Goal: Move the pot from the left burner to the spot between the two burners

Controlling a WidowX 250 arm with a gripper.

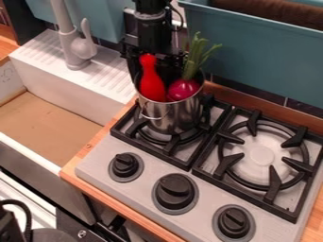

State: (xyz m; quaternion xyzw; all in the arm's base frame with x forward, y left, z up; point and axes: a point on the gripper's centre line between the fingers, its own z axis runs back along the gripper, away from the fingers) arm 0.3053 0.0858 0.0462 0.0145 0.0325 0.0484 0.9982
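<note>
The pot (169, 116) is sitting on the left burner (172, 144), the end effector (163, 64) hanging at its rear; whether it is gripping, I cannot tell. Dragging low would be risking catching the grate (151, 150) and spilling the red toy (151, 86).

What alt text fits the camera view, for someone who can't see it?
A metal pot holding a red pin-shaped object and a purplish root vegetable with green stalks is on the left burner. The black gripper is right behind it; a white sink with a grey faucet is at left.
</note>
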